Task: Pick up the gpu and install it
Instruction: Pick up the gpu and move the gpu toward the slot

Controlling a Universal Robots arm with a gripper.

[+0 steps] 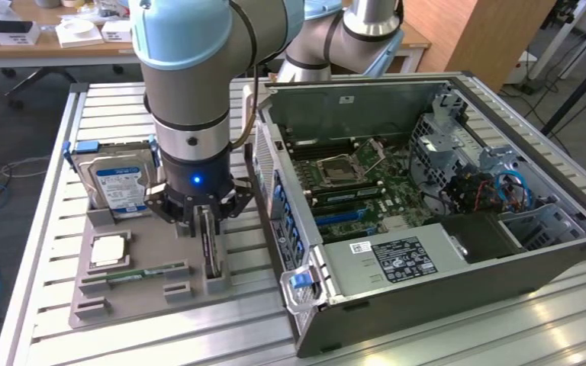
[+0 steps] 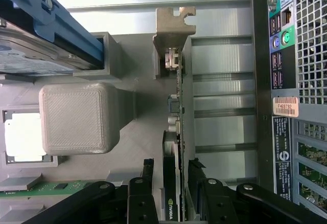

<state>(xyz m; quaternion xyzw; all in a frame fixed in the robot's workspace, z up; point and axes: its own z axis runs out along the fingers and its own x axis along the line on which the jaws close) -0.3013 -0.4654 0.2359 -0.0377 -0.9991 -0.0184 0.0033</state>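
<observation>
Wrist view is showing the tool (image 2: 172, 168) straddling the gpu (image 2: 176, 101), fingers (image 2: 196, 175) apart on either side, not clamped; the card is standing on edge in its grey holder (image 2: 138, 147) on the bench (image 1: 49, 252), likely for easy gripping.

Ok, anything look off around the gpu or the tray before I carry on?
Nothing stands out. The gpu stands on edge, straight in its slot on the tray, with the open gripper squarely astride it. The drive and memory stick sit in their own holders.
</observation>
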